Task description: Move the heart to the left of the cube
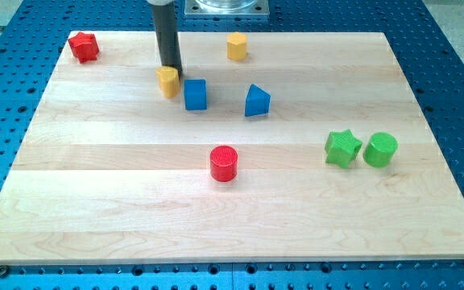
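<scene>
The yellow heart (167,81) lies on the wooden board (119,185), just to the left of the blue cube (195,94) and slightly above its level, with a small gap between them. My tip (170,67) stands right behind the heart, at its top edge, and seems to touch it. The rod rises from there out of the view's top.
A yellow hexagonal block (236,46) sits near the top edge. A blue triangular block (256,101) is right of the cube. A red star (83,47) is at the top left, a red cylinder (224,163) in the middle, a green star (343,148) and green cylinder (380,150) at the right.
</scene>
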